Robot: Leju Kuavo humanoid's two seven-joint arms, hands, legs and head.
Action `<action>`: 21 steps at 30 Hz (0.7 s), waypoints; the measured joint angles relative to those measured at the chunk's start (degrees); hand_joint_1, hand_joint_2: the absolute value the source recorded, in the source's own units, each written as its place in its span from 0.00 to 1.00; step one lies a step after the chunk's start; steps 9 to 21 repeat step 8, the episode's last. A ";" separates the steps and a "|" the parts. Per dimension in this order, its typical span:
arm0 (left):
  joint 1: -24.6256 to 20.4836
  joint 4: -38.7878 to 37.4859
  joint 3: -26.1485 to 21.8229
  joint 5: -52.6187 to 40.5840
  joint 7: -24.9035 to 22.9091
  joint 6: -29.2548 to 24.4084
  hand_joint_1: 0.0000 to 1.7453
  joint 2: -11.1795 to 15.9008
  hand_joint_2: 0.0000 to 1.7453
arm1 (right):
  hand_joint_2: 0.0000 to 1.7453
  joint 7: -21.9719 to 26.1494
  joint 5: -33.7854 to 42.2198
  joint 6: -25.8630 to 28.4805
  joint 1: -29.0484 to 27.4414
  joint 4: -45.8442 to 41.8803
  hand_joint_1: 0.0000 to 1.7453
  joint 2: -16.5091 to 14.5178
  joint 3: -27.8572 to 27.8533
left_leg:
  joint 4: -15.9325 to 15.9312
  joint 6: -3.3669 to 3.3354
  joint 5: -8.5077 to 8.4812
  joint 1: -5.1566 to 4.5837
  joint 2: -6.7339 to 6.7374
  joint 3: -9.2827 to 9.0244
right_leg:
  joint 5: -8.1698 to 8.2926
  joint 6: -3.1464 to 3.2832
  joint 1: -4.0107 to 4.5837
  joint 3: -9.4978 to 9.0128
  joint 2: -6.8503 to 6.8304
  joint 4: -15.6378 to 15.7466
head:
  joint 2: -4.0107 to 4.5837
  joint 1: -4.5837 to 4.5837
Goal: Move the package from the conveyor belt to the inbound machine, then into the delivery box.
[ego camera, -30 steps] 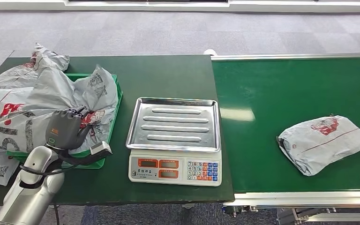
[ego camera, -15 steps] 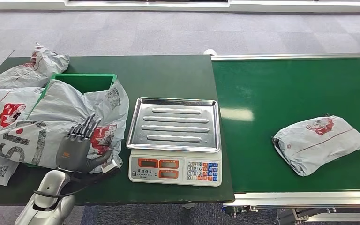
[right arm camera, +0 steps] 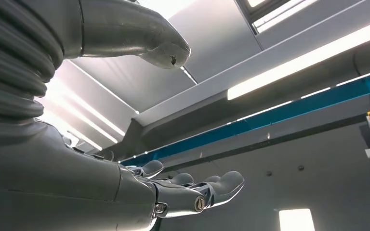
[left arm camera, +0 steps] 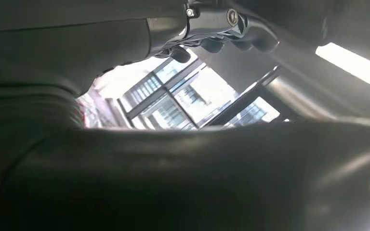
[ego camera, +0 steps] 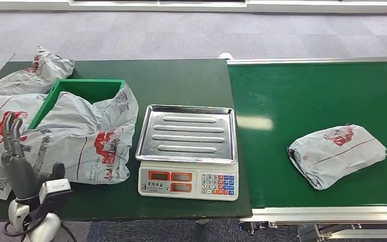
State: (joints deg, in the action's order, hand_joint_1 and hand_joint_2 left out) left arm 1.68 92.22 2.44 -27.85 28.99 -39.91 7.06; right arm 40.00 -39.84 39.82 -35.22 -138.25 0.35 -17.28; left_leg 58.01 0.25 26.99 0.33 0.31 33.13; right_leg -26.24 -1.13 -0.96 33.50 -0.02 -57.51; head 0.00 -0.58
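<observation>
A grey package with a red print lies on the green conveyor belt at the right. The scale with a steel tray stands at the right end of the green table. A green delivery box at the left holds a large grey package spilling over its edge. My left hand is raised at the table's front left corner, fingers straight and close together, holding nothing. My right hand is seen against the ceiling with its fingers spread and nothing in them.
More grey packages lie on the table to the left of the box. A steel rail runs along the belt's near edge. Grey carpet floor lies beyond the table.
My left hand has let go of the package in the box and drawn back toward the table's front left corner. The package on the belt has drifted left.
</observation>
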 joint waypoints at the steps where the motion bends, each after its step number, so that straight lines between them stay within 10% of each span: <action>1: 1.31 2.04 -1.11 1.62 2.58 -0.08 0.00 -1.05 0.00 | 1.00 0.00 -0.40 0.00 0.13 0.03 0.00 -0.39 0.19 | 0.00 -0.01 0.03 0.00 0.00 0.00 | -0.01 0.00 0.00 -0.01 0.00 0.00 | 0.00 0.00; 7: 7.96 13.16 -5.82 8.01 10.95 -0.11 0.00 -6.23 0.00 | 1.00 -1.64 -0.79 0.00 0.38 0.70 0.00 -2.20 1.46 | 0.01 -0.04 0.10 -0.01 -0.02 -0.05 | -0.08 -0.03 -0.01 -0.05 -0.05 0.03 | 0.00 -0.01; 21: 8.38 13.91 -6.02 8.23 11.01 -0.11 0.00 -6.50 0.00 | 1.00 -2.16 -0.77 0.00 0.34 0.77 0.00 -2.22 1.58 | 0.01 -0.04 0.11 -0.01 -0.03 -0.05 | -0.09 -0.03 -0.01 -0.06 -0.07 0.03 | 0.00 0.00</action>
